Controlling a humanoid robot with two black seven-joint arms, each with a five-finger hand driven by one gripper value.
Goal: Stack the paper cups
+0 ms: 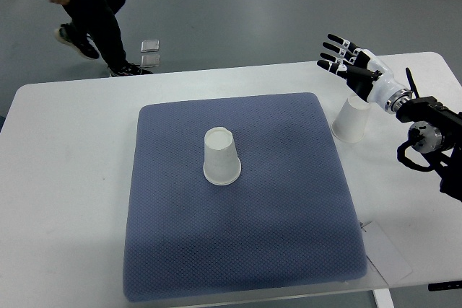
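Here, a white rectangular table point(65, 178) carries a dark blue textured fabric mat point(238, 250) that covers its central area. One white paper cup point(221, 156) stands upside down near the middle of the mat, wide rim on the fabric. A second white paper cup point(351, 118) also stands inverted, on the bare table just beside the mat's right edge, near its far corner. The right hand point(349, 62), black and white with jointed fingers point(333, 39), enters from the right edge and hovers above and just behind the second cup; its fingers are spread wide and hold nothing. A sheet of white paper point(388, 254) lies at the mat's near right corner. On the grey floor beyond the table, a person's legs point(97, 16) in dark clothing are visible.
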